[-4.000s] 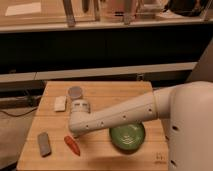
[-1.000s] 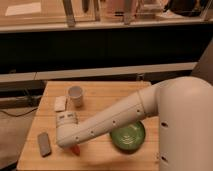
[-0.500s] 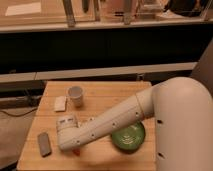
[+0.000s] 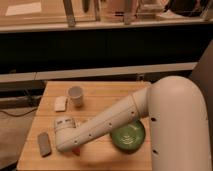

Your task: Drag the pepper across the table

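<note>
Down at the near-left of the table (image 4: 107, 95), the gripper (image 4: 67, 142) presses low over the pepper (image 4: 76, 151); only a red sliver peeks from beneath the arm, so its long axis cannot be told. A grey block (image 4: 44, 144) lies just left, a green bowl (image 4: 128, 136) right
</note>
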Robot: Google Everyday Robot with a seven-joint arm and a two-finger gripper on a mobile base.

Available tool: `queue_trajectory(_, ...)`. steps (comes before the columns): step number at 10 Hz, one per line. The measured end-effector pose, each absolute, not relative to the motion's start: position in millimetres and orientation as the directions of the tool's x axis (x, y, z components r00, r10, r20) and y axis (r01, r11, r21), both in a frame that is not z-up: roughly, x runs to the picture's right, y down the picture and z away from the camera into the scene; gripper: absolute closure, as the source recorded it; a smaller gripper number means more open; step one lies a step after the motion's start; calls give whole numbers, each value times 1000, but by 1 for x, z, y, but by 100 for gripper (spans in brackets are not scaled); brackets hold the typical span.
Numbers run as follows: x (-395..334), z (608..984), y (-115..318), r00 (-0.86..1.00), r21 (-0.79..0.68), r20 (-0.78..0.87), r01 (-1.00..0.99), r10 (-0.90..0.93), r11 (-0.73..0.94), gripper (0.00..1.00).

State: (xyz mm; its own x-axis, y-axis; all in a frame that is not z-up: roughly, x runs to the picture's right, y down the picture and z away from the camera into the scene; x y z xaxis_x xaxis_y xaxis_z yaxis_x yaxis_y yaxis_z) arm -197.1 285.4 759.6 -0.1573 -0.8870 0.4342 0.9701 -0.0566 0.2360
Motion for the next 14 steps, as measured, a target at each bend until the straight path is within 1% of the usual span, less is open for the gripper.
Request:
queue_trajectory(9, -200, 757, 285, -206, 327, 502, 944, -840, -36, 20)
queue_trajectory(14, -205, 759, 283, -255, 341, 552, 938, -794, -64, 20)
